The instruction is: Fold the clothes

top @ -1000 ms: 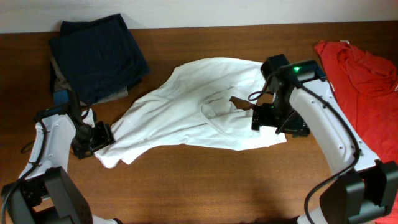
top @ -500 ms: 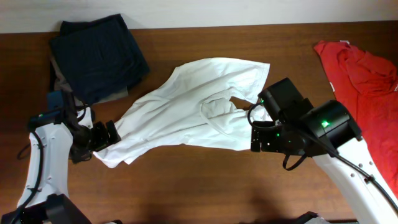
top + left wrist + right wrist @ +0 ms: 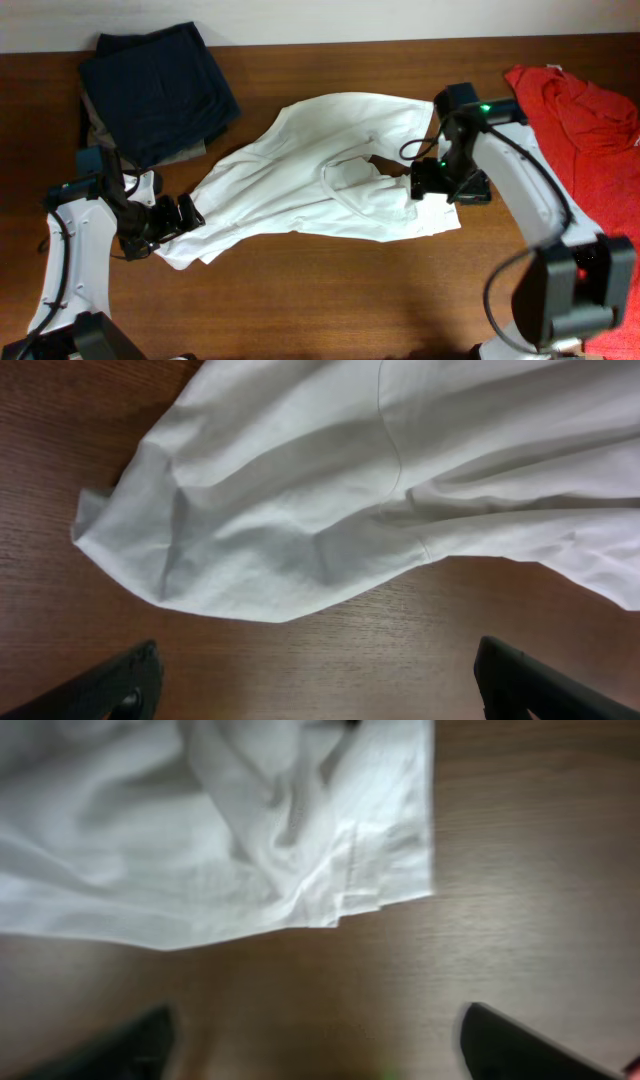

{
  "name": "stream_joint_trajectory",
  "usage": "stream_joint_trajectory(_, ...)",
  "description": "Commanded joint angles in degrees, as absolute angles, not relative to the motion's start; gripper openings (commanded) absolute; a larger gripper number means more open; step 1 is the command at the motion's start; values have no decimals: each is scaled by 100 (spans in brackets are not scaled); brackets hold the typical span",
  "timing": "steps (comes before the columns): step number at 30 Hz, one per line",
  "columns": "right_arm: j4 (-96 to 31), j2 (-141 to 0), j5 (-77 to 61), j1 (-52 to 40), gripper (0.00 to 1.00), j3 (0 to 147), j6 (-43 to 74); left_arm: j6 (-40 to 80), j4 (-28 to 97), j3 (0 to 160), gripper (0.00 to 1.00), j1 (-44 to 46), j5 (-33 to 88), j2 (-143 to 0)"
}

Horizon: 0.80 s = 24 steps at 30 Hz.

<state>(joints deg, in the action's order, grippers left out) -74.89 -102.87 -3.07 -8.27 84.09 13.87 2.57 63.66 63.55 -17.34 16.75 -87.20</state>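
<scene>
White T-shirt [image 3: 300,190] lying wrinkled and unfolded on the brown wooden table [image 3: 330,295], viewed from overhead. The garment runs diagonally across the middle of the table, from a bunched lower-left end to a broader upper-right portion, with a fold of fabric gathered near its centre.

Left pincer [image 3: 188,214] sits just beside the lower-left end of the shirt. In the left wrist view the shirt [image 3: 350,490] fills the upper part of the picture. The pincer [image 3: 318,660] has its two dark fingers [image 3: 125,680] spread wide apart over bare wood, with no cloth between them.

Right pincer [image 3: 418,186] sits at the shirt's right edge. In the right wrist view a stitched corner of the shirt [image 3: 200,830] lies ahead of the pincer [image 3: 320,1025], whose fingers [image 3: 500,1040] likewise stand wide apart above bare table.

A dark navy folded garment [image 3: 160,85] rests at the far left corner, and a red-orange T-shirt [image 3: 585,120] lies at the right edge. Both are well apart from the white shirt.
</scene>
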Motion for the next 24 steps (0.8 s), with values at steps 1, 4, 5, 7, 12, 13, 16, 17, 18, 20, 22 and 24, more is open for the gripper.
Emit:
stream_joint_trajectory(1,-7516,-10927,-762,-823,72,8383,1225,121,6359,6449,99,-1741,1763,-8643)
stream_joint_trajectory(4,-7603,-11150,-775,-823,64,8296,1225,121,6366,6449,99,-1741,1763,-8643)
stream_joint_trajectory(5,-7603,-11150,-773,-823,65,8208,1223,121,6368,6449,99,-1741,1763,-8643)
stream_joint_trajectory(7,-7498,-11150,-683,-823,75,7922,1223,121,6366,6449,99,-1741,1763,-8643)
stream_joint_trajectory(12,-6630,-11148,-711,-812,73,7116,1225,121,6329,6451,99,-1741,1763,-8643)
stream_joint_trajectory(13,-6587,-11148,-711,-812,70,7116,1225,123,6313,6449,99,-1741,1763,-8643)
stream_joint_trajectory(16,-6473,-11148,-714,-812,59,7116,1245,121,6305,6449,99,-1741,1761,-8643)
stream_joint_trajectory(17,-6427,-11148,-751,-812,58,7116,1247,123,6287,6449,99,-1741,1761,-8643)
stream_joint_trajectory(18,-6403,-11148,-755,-812,54,7113,1247,121,6285,6449,99,-1741,1761,-8643)
stream_joint_trajectory(20,-6233,-11148,-731,-812,50,7113,1245,121,6285,6449,99,-1741,1761,-8643)
stream_joint_trajectory(22,-6121,-11148,-733,-812,47,7113,1249,121,6285,6449,99,-1741,1758,-8643)
stream_joint_trajectory(24,-6038,-11148,-707,-812,46,7113,1247,121,6285,6449,99,-1741,1761,-8643)
